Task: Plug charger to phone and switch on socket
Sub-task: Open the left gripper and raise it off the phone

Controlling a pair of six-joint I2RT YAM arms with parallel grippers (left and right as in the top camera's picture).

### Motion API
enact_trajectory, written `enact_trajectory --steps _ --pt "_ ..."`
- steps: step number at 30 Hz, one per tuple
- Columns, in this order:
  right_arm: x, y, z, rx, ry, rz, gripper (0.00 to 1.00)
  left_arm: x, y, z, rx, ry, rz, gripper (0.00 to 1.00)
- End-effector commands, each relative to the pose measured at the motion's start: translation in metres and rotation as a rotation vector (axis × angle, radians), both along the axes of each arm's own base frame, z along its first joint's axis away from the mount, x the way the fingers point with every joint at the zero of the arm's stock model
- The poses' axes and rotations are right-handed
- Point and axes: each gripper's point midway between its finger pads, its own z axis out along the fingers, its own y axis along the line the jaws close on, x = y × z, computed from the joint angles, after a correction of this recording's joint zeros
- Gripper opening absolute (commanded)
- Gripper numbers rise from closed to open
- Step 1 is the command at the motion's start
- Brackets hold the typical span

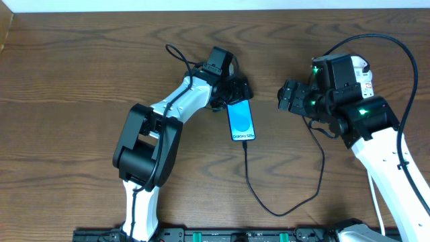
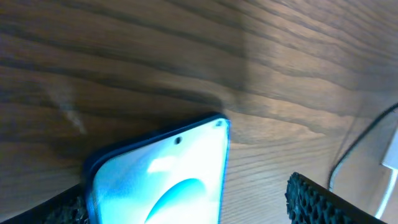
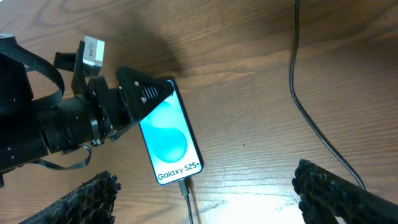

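Observation:
The phone (image 1: 240, 119) lies flat on the table, its cyan screen lit with "Galaxy S25+" text. The charger's black cable (image 1: 282, 210) has its plug tip in the phone's bottom end (image 3: 185, 186) and loops right, running under the right arm. My left gripper (image 1: 236, 92) is open astride the phone's top end (image 2: 168, 180); its right finger stands apart from the phone. My right gripper (image 1: 285, 98) is open and empty, right of the phone, with its fingers (image 3: 214, 199) apart high above the table. The socket is mostly hidden by the right arm; a white piece with red marks (image 1: 363, 72) shows there.
The wooden table (image 1: 74, 87) carries everything. The black cable also crosses the right wrist view (image 3: 311, 118). A white object with a thin cord (image 2: 390, 155) sits at the right edge of the left wrist view.

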Motion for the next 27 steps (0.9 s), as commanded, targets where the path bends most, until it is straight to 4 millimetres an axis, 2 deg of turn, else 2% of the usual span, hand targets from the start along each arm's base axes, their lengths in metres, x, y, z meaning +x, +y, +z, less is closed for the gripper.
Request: enact_trajectory --steps 1,13,17,22,27 --pt "0.0 -0.005 0.002 -0.017 -0.012 -0.005 0.89 -0.017 0.035 -0.051 0.187 0.076 0.035 0.89" --pt "0.0 -0.005 0.002 -0.017 -0.011 -0.005 0.89 -0.022 0.038 -0.05 0.203 0.081 0.003 0.9" --pt "0.0 -0.005 0.002 -0.017 -0.012 -0.005 0.89 -0.02 0.054 -0.036 0.296 0.059 0.005 0.9" --pt "0.0 -0.005 0.002 -0.017 -0.012 -0.005 0.89 -0.015 0.074 0.003 0.399 -0.044 -0.026 0.9" --pt "0.0 -0.005 0.002 -0.017 -0.011 -0.005 0.89 -0.013 0.084 0.061 0.433 -0.182 -0.081 0.9"
